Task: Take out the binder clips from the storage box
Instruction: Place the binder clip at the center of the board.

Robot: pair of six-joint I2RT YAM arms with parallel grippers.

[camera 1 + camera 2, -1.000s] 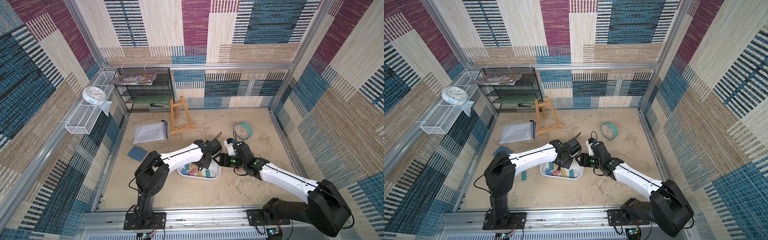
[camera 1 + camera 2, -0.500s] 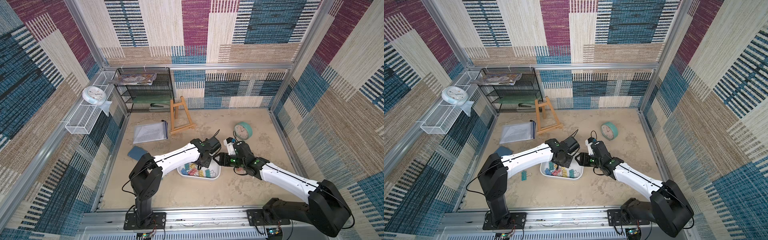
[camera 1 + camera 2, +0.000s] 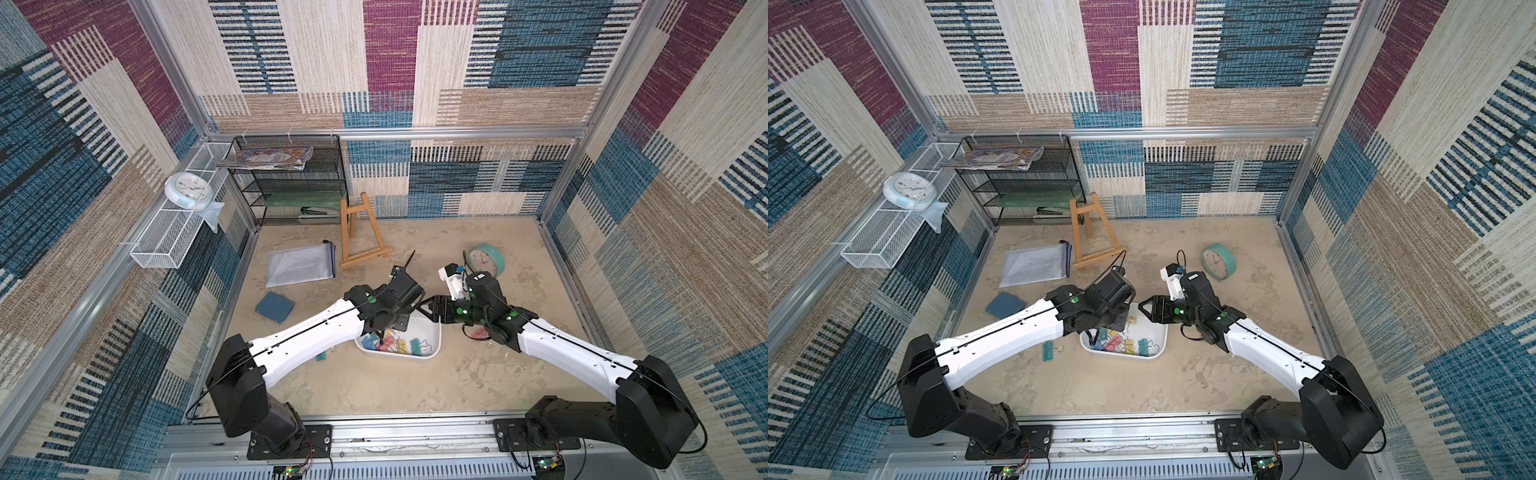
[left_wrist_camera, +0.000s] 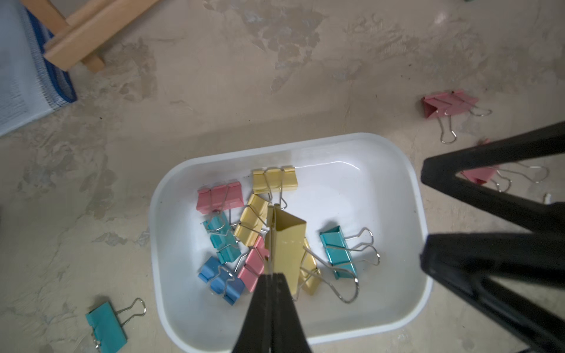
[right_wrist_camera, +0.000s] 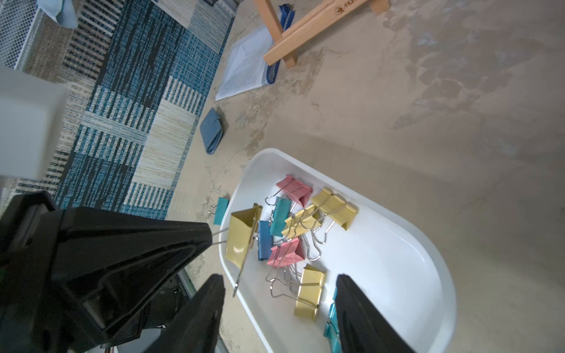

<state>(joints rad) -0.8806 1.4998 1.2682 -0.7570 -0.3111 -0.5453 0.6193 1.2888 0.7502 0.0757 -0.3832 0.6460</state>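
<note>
The storage box point(image 4: 351, 195) is a shallow white tub on the sandy floor, seen in both top views point(image 3: 434, 332) point(image 3: 1163, 332). Several pastel binder clips point(image 4: 244, 226) lie inside it point(image 5: 305, 220). My left gripper point(image 4: 270, 276) is shut on the wire handle of a yellow clip point(image 4: 287, 244), which hangs above the pile over the box's left part point(image 5: 240, 240). My right gripper point(image 5: 279, 279) stands open over the box's right end point(image 3: 424, 309), with nothing between its fingers. A teal clip point(image 4: 107, 325) lies outside the box on the left. Two pink clips point(image 4: 449, 102) lie outside on the right.
A wooden easel point(image 3: 357, 232), a document pouch point(image 3: 301, 266) and a dark-blue pad point(image 3: 274, 307) lie behind and left of the box, a teal clock behind and right of it. A black mesh rack point(image 3: 291, 178) stands at the back left, a white wire basket point(image 3: 174, 224) on the left wall.
My left wrist has risen over the box while staying shut. The right arm has risen a little.
</note>
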